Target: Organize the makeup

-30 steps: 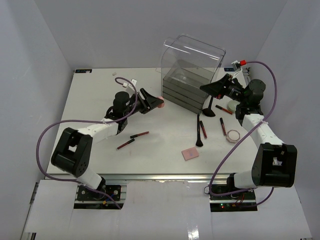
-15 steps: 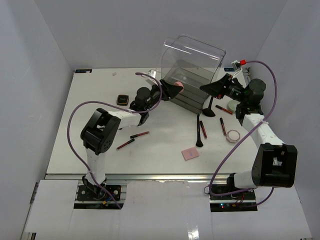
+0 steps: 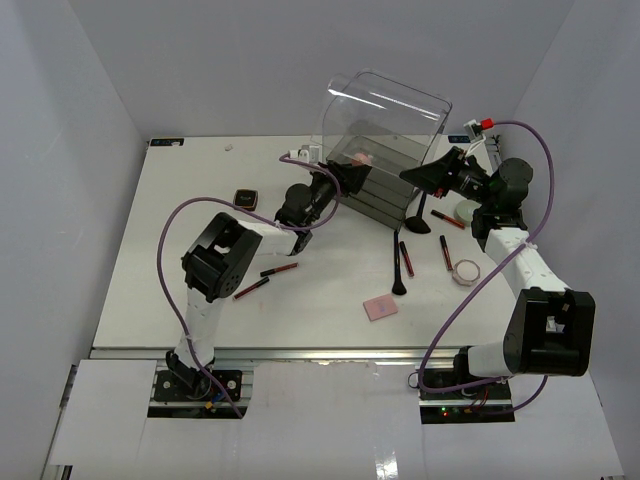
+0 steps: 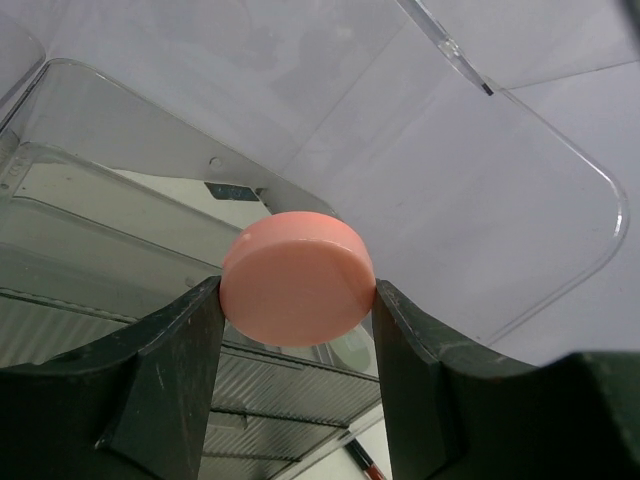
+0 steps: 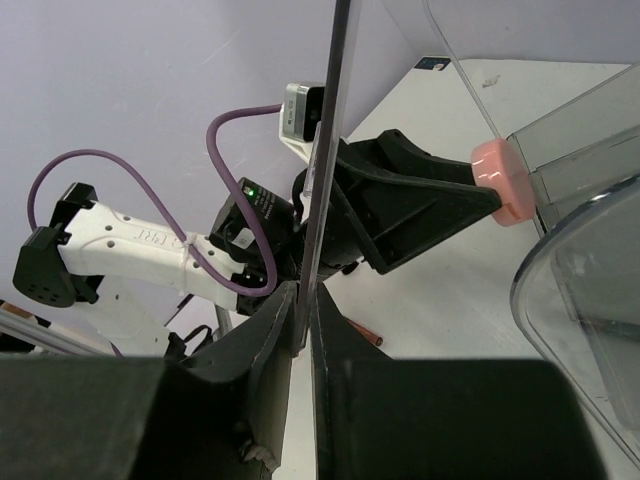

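The round pink compact (image 4: 297,277) is clenched between the fingers of the left gripper (image 4: 297,292), held up at the open mouth of the tall clear plastic drawer box (image 3: 385,125), above its stacked drawers. The right gripper (image 5: 303,310) is pinched onto the box's thin clear panel (image 5: 326,150). Outside the box, on the white table (image 3: 180,200), lie a flat pink square (image 3: 380,307), five slim red-and-black pencils (image 3: 279,269) and a small black compact (image 3: 245,198).

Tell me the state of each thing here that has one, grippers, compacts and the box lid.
left gripper: shut on the pink compact
right gripper: shut on the clear lid
pink compact: gripped, held off the table
clear lid: raised open
black compact: lying flat on the table
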Robot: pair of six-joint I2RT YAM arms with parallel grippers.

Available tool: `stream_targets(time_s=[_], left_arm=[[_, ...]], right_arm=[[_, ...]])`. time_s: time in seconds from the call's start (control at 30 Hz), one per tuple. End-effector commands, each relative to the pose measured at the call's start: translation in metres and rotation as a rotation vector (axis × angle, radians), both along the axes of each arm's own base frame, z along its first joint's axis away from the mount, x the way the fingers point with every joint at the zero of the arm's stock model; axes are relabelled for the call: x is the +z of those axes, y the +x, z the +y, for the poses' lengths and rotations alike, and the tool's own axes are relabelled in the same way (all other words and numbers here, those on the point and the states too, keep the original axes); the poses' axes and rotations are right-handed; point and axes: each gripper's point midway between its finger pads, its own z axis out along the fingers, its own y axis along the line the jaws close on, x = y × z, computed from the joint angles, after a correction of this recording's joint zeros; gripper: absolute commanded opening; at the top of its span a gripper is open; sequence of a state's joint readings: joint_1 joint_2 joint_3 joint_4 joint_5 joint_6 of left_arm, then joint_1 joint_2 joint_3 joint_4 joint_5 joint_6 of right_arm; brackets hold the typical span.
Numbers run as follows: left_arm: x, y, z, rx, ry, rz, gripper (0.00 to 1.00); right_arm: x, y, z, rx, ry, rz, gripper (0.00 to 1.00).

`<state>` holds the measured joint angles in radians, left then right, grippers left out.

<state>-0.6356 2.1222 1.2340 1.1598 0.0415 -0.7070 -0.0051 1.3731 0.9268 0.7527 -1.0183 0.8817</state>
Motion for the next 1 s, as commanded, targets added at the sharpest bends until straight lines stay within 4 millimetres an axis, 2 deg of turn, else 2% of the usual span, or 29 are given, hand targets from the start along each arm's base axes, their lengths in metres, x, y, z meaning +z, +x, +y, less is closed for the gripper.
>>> stream_targets(time_s=[0.0,0.37,0.5,0.83,0.97], left_arm=[[0.032,0.011,-0.002,0.070,-0.044,-0.085,0.01],[0.023,0.025,-0.010,0.172,0.032,-0.086,0.05],[0.013,0.030,-0.015,0.195,0.099,-0.076,0.07],[0.000,0.033,-0.020,0.218,0.160,-0.045,0.32],[-0.001,0.033,-0.024,0.207,0.175,-0.038,0.38]], right_arm=[[0.040,-0.019,0.004,0.044,0.003,-0.152,0.16],[0.041,-0.020,0.004,0.047,0.022,-0.146,0.16],[0.043,-0.023,0.004,0.048,0.028,-0.150,0.16],[0.041,-0.023,0.004,0.047,0.028,-0.147,0.16],[0.039,-0.022,0.004,0.046,0.029,-0.141,0.16]])
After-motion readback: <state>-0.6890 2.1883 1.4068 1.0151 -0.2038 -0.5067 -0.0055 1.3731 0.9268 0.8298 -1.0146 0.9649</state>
